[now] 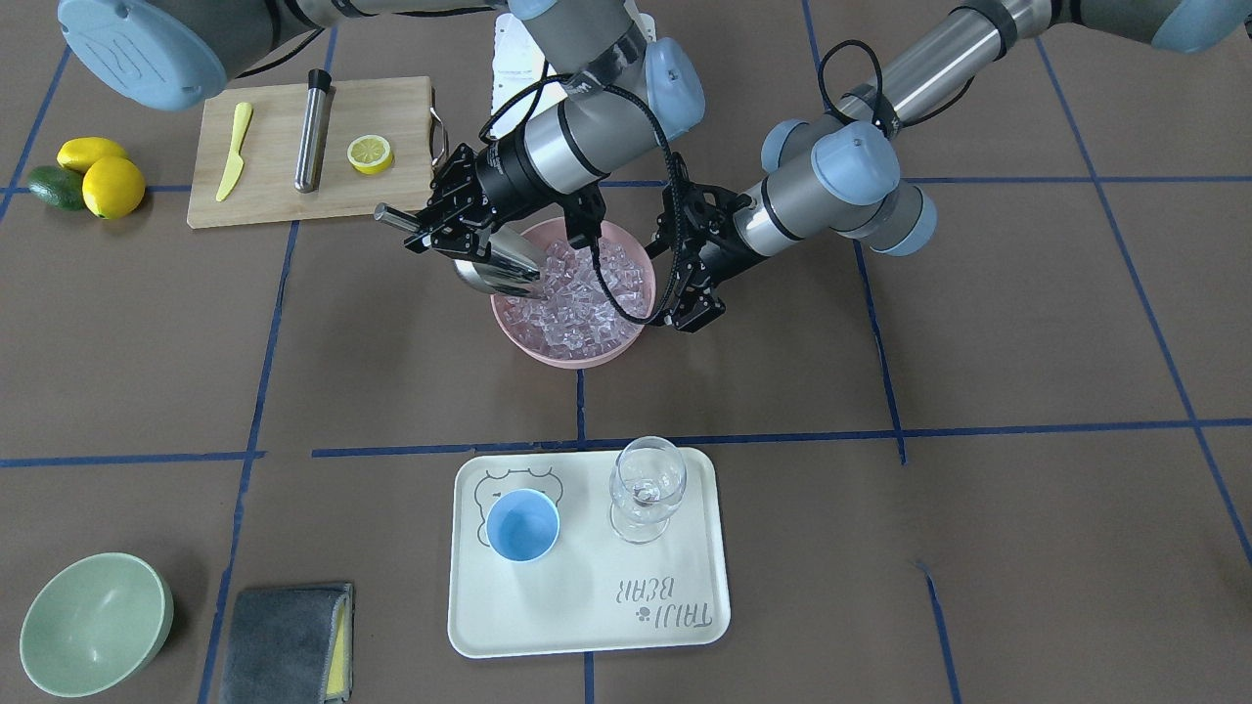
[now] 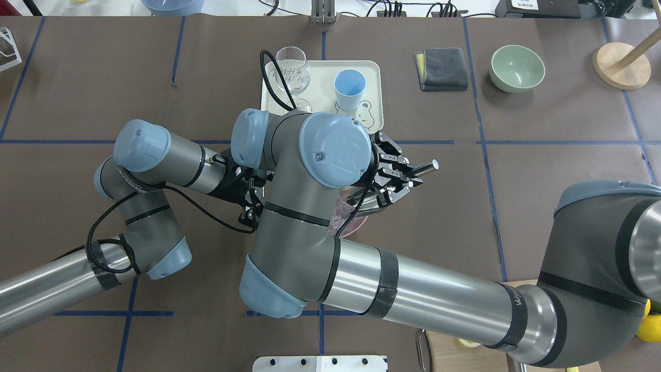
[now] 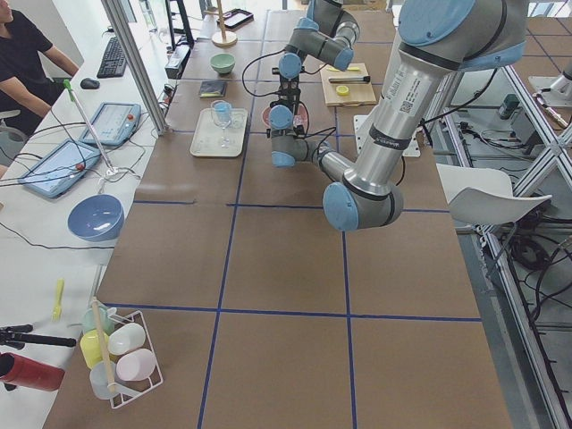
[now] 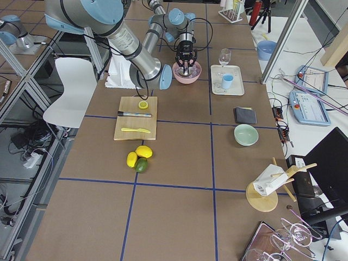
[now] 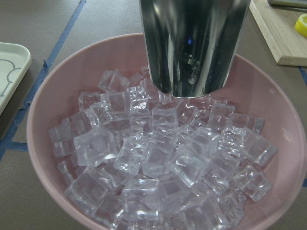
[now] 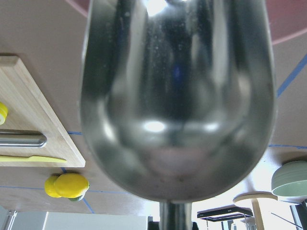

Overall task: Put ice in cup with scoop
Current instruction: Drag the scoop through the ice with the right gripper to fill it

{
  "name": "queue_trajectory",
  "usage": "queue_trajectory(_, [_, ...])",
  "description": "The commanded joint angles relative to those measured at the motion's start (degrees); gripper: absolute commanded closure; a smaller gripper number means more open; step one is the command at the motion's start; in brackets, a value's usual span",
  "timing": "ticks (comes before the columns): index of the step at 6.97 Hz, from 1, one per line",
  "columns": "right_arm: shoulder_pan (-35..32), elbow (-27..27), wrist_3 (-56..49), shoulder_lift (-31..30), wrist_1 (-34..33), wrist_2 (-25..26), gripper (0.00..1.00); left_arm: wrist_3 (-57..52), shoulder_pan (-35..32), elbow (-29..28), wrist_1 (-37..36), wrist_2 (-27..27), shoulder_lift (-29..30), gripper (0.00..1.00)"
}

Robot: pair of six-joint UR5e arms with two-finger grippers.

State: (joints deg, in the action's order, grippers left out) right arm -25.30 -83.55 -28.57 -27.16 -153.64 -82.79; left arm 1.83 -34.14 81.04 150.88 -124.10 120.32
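One scoop [image 1: 501, 272], handle clamped by right gripper [image 1: 432, 227]; one cup [image 1: 522, 525]; ice [image 5: 158, 158] uncounted, heaped in one pink bowl [image 5: 41, 120]; left gripper [image 1: 691, 311], fingers open.

The front camera looks steeply down across the table [image 1: 1027, 323] onto the bowl [image 1: 572, 354] and tray [image 1: 548, 606]; the overhead one looks forward from the opposite side, sharing that tray; two side cameras look along the table from its ends, far off; wrist cameras sit close, left over the ice [image 5: 158, 167], right against the scoop [image 6: 177, 96]

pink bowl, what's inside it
Clear ice cubes fill the pink bowl, and the scoop pokes its open end in at one side. The bowl's bottom is covered by ice.
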Motion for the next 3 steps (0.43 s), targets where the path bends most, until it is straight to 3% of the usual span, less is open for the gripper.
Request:
queue_trajectory(1, [0.69,1.97,0.36,0.0,3.07,0.09,1.0,-0.07,-0.22,0.0,0.03,0.0,-0.09,0.0])
queue_trajectory(3, [0.87,2.07,0.71,-0.43,6.14,0.0,1.0,-0.07,-0.22,0.0,0.03,0.0,-0.09,0.0])
